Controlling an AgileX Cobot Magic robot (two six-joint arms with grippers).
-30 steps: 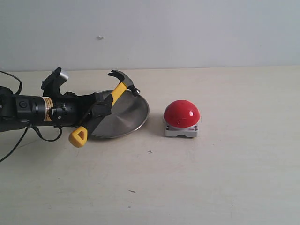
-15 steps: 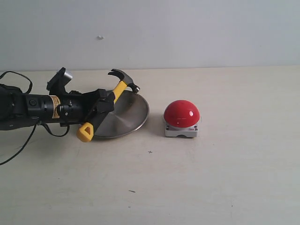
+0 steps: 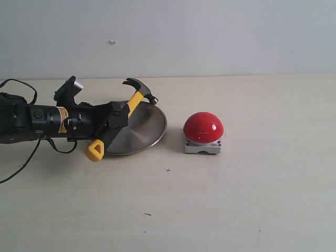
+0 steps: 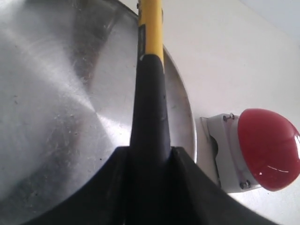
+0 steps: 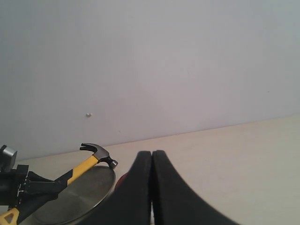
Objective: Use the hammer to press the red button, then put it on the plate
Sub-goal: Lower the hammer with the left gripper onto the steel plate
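Silver plate (image 3: 143, 129) half hidden behind left claw (image 3: 119, 115), clamped hammer (image 3: 135, 100)

Soft, even, bright light; glare streaks the plate (image 4: 56, 93), shadows faint.

The yellow-and-black hammer (image 3: 135, 100) tilts, head raised, over the round silver plate (image 3: 143, 130); the red button (image 3: 203, 127) sits just beside it.
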